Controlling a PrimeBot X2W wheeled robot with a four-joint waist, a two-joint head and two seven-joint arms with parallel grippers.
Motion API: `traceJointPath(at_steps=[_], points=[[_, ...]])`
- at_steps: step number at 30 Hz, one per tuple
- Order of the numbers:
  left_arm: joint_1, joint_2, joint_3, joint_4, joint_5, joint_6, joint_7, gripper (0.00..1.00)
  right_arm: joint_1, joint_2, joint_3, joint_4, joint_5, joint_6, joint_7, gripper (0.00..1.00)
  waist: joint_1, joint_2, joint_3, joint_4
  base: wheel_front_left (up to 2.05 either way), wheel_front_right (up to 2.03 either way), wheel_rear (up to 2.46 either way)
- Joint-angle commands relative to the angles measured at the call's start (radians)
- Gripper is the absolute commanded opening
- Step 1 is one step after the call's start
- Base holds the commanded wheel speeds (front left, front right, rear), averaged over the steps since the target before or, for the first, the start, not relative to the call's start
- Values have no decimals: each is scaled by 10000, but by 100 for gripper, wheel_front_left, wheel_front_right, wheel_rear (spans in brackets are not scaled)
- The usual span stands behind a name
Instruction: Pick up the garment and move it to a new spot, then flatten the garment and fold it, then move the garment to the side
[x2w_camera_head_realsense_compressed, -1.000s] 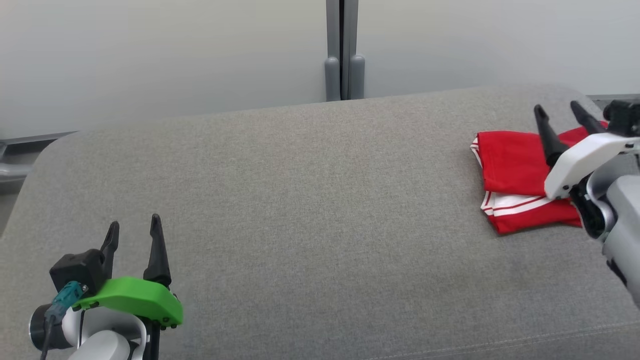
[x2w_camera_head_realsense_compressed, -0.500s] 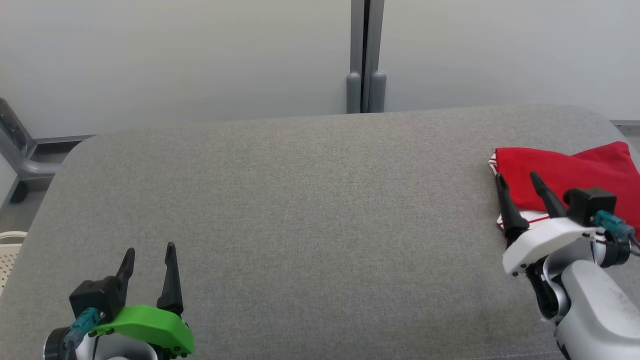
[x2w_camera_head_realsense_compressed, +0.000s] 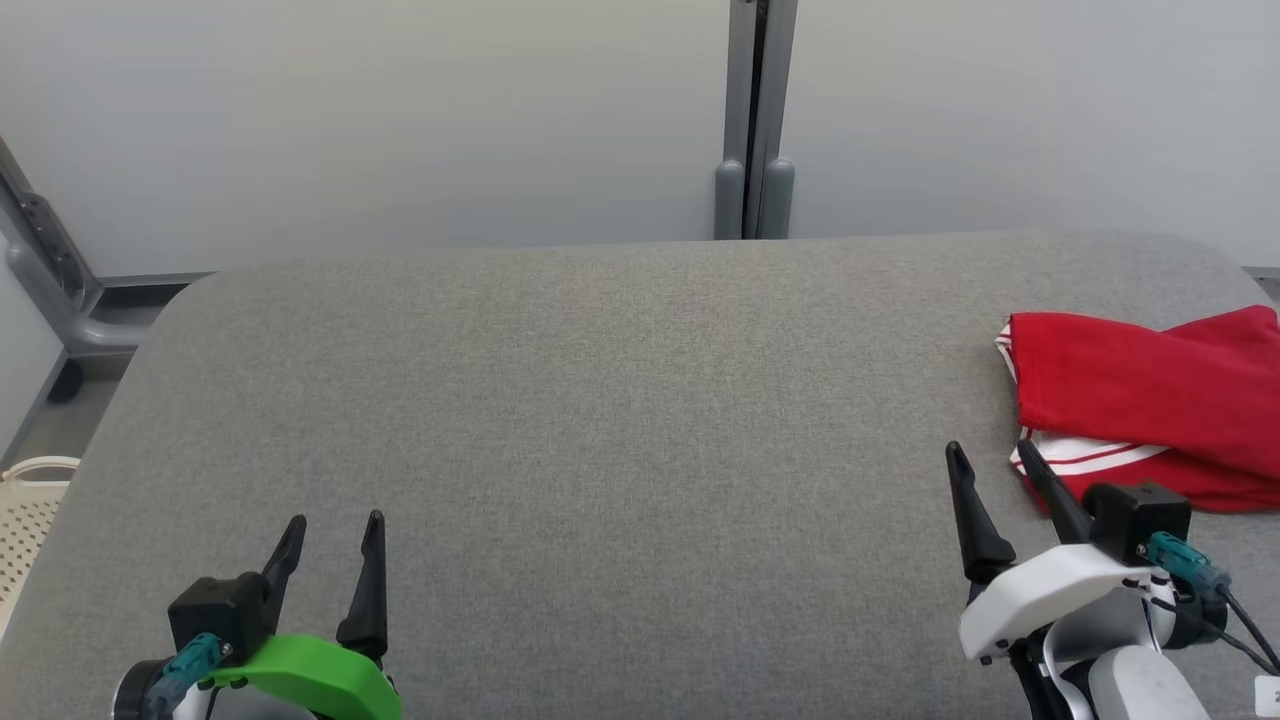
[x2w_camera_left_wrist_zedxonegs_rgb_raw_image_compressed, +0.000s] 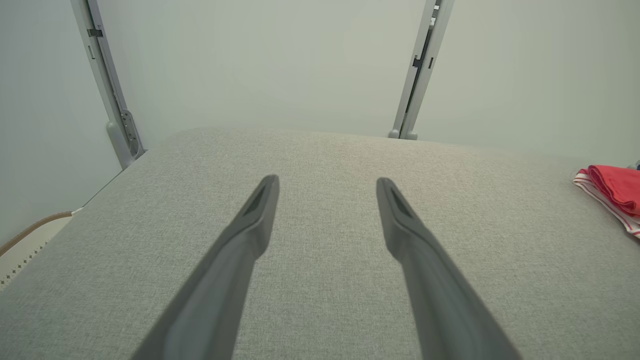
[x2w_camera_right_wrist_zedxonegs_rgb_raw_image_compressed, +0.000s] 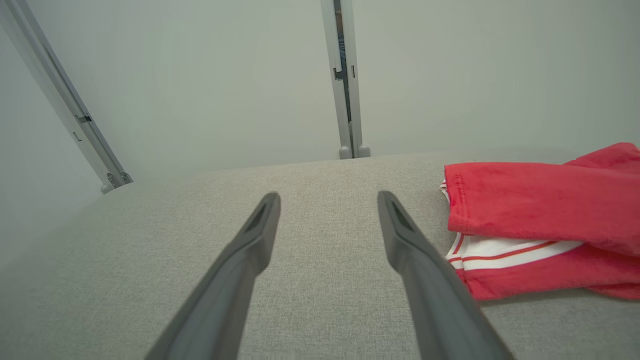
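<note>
The setting is a robotics laboratory or test cell, not a home. Indicators:

- Plain pale wall panels are joined by a grey metal post.
- A slanted grey metal brace stands at the left, with a dark caster near its foot.
- A table covered in grey fabric stands in front of the panels.
- A cream perforated basket sits beside the table's left edge.
- The left end effector and right end effector carry exposed teal connectors and cable.

garment | red w/ white stripes | folded, flat | right end of grey cushion
</note>
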Motion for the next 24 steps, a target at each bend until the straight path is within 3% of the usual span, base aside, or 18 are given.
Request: traceJointPath(at_steps=[1,12,24], points=[[-114,-30,61,36,101,-93,-35,100,179,-5,-32,-105,-61,-4,79,100,1,0,-17,-9,0,0,0],[-143,-197,368,702,184,-664,-36,100,837,72,120,-1087,235,-4,586,100,1,0,-143,-117,0,0,0],[100,-377,676,839,359,-655,-35,100,781,76,38,-1104,225,-4,493,100,1,0,-87,-45,0,0,0]])
